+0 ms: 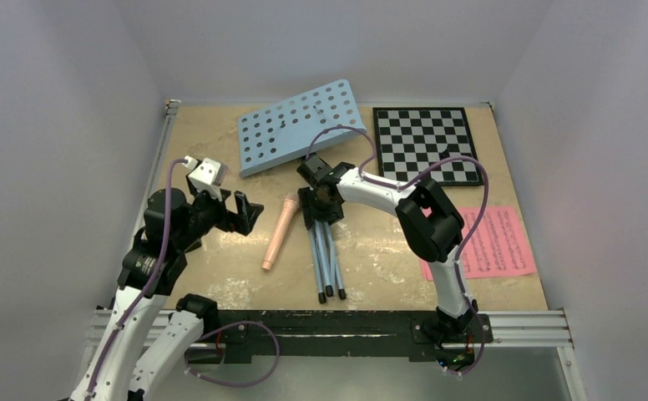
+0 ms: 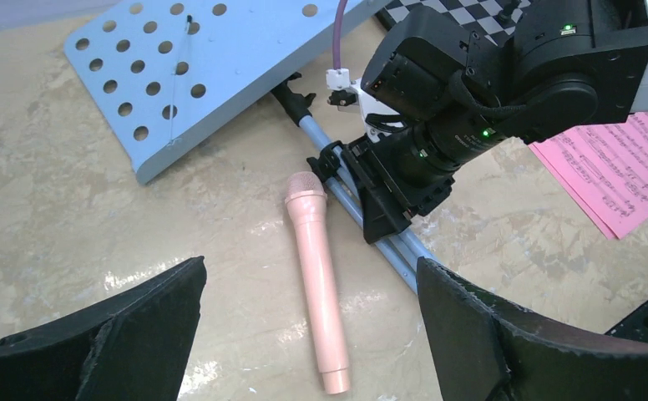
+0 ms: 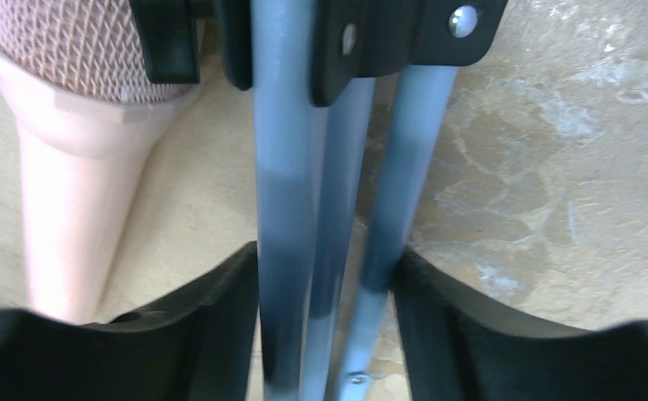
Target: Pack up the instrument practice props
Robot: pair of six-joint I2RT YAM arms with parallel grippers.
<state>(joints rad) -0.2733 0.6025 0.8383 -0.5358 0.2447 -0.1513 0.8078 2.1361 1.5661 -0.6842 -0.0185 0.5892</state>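
Pinching from both sides, the right gripper (image 1: 322,205) is clamping the music stand (image 1: 300,125) by its folded legs (image 3: 283,167). One dark finger (image 3: 212,334) is pressing against the outer tube on each side, just below the black collar where the three blue tubes are meeting. The left gripper (image 1: 245,213) is hanging wide apart and empty over the left part of the table (image 1: 379,251), its fingers pointing toward the middle. The music stand is lying down on the table, its light-blue perforated desk resting at the far side, left of centre, and its legs running toward the near edge with their black-tipped feet bunching together. The chessboard (image 1: 425,142) is lying flat at the far right, just beside the desk. The pink sheet music (image 1: 496,242) is lying on the right side of the table, partly hidden behind the right arm. The peach-pink microphone (image 1: 277,234) is lying just left of the legs, slanting away from them toward its near end. Its mesh head is pointing away from the arms and sitting close beside the right gripper, apart from the left one.
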